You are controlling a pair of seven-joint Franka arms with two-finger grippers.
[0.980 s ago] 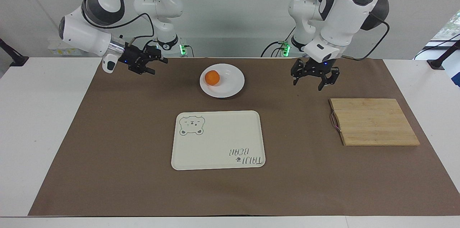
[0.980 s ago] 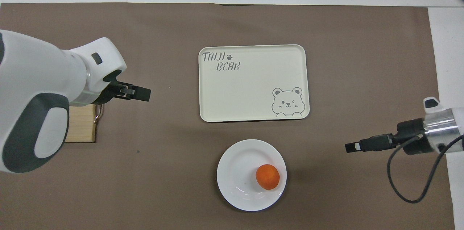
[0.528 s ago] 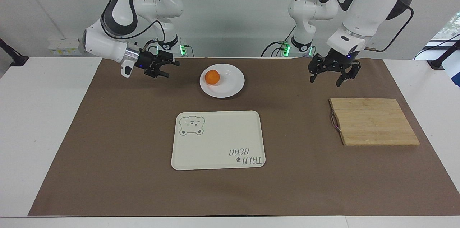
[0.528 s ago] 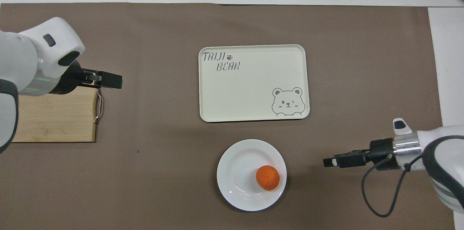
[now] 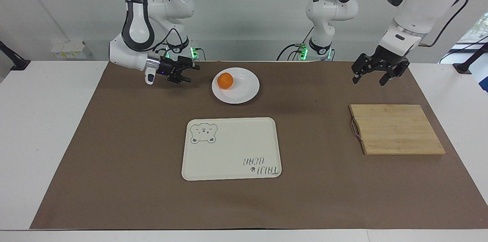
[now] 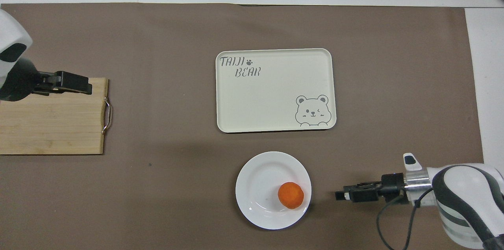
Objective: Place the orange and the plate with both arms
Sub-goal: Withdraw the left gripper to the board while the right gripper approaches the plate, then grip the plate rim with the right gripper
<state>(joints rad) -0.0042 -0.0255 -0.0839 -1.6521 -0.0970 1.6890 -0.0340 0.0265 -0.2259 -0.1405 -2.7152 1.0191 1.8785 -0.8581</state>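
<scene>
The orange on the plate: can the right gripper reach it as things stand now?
Probably yes. The right gripper is open and hangs beside the plate, on the orange's side. Only bare mat lies between them, and nothing covers the orange.

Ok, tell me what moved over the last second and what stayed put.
The right hand swung in toward the plate, open and empty beside it. The left hand moved away from the plate toward its own end of the table, open above the mat near the cutting board. Orange, plate, tray and board stayed put.
</scene>
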